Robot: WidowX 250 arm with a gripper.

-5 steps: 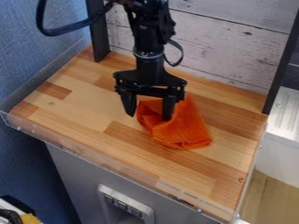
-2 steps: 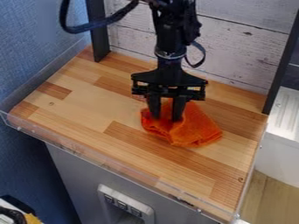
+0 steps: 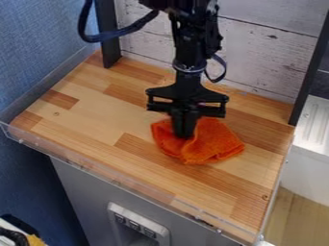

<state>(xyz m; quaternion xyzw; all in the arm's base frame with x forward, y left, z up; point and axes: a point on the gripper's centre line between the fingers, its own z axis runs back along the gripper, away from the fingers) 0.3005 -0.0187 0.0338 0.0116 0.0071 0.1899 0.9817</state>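
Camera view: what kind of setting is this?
Probably a toy kitchen or lab mock-up: a wood-patterned countertop with a clear raised edge, a whitewashed plank backboard, and an orange cloth under the end effector.

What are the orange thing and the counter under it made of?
The orange cloth looks like soft terry or microfiber, judging by its fuzzy surface and floppy folds. The counter seems to be smooth wood, or a wood-look laminate, with grained strips.
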